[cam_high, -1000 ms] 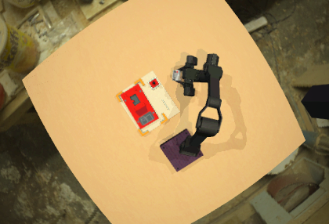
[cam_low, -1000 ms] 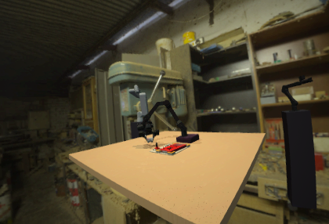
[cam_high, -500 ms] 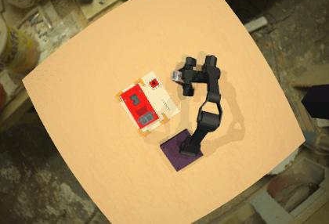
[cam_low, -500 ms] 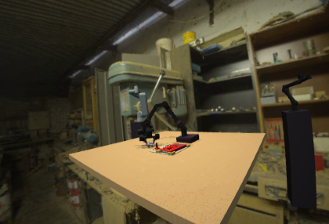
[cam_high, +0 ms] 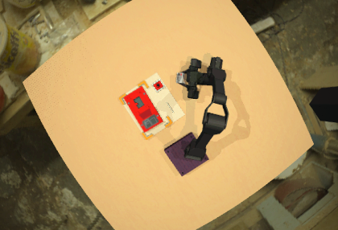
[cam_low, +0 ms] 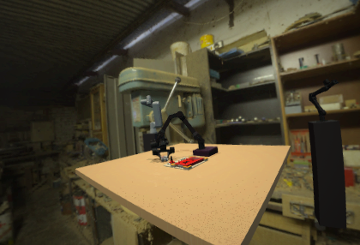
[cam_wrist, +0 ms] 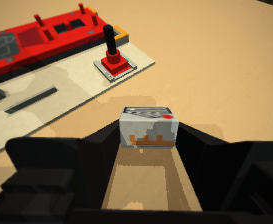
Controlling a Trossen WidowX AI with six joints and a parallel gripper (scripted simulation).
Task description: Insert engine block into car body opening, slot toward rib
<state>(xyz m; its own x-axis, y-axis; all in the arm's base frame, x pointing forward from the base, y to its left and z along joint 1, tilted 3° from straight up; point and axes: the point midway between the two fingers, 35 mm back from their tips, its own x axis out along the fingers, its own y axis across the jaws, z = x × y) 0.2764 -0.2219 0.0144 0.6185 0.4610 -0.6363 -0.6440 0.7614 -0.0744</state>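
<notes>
My gripper [cam_high: 182, 79] [cam_low: 164, 158] [cam_wrist: 146, 123] is shut on the engine block [cam_high: 179, 77] [cam_wrist: 148, 131], a small grey-white block with orange marks on its near side and a red spot on top. The fingers hold its left and right sides. The block is beside the cream base plate, off its edge, and appears low over the table. The red car body [cam_high: 149, 103] [cam_low: 189, 162] [cam_wrist: 46, 44] lies on the plate. Its opening [cam_high: 138, 102] [cam_wrist: 69, 26] shows dark in the wrist view, with red posts around it. I cannot make out the slot or rib.
A red square piece with a black upright stick [cam_high: 158, 85] [cam_wrist: 110, 47] stands on the cream base plate [cam_high: 171, 105] [cam_wrist: 82, 82], between block and car body. Orange corner brackets [cam_high: 168, 121] [cam_wrist: 121, 34] border the body. The arm's purple base [cam_high: 177, 161] [cam_low: 210, 150] is nearby.
</notes>
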